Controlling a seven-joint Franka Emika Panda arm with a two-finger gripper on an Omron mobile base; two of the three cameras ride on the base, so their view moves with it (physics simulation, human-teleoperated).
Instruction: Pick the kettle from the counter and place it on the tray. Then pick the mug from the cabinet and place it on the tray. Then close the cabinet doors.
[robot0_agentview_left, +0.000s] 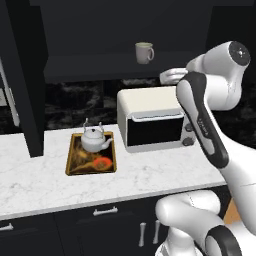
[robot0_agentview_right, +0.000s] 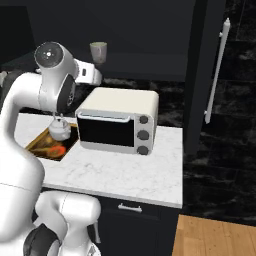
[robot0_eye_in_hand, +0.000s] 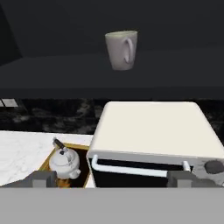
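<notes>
The squat white-grey kettle (robot0_agentview_left: 95, 139) with its arched wire handle sits on the dark brown, wood-rimmed tray (robot0_agentview_left: 74, 156), toward the tray's far end; an orange-red spot shows on the near half. The tray lies on the white marble counter (robot0_agentview_left: 40, 180), just left of the cream toaster oven (robot0_agentview_left: 152, 122).

The small off-white mug (robot0_agentview_left: 144, 52) stands upright on the dark shelf of the black upper cabinet (robot0_agentview_left: 80, 55), handle to the right, above the oven.

Hand view: the two-finger gripper (robot0_eye_in_hand: 112, 179) is spread wide and empty, its tips low in the picture, looking over the oven top at the mug.

Right base view adds the open black cabinet door (robot0_agentview_right: 210, 75) with its long silver bar handle (robot0_agentview_right: 216, 70). There the arm partly hides the kettle.
</notes>
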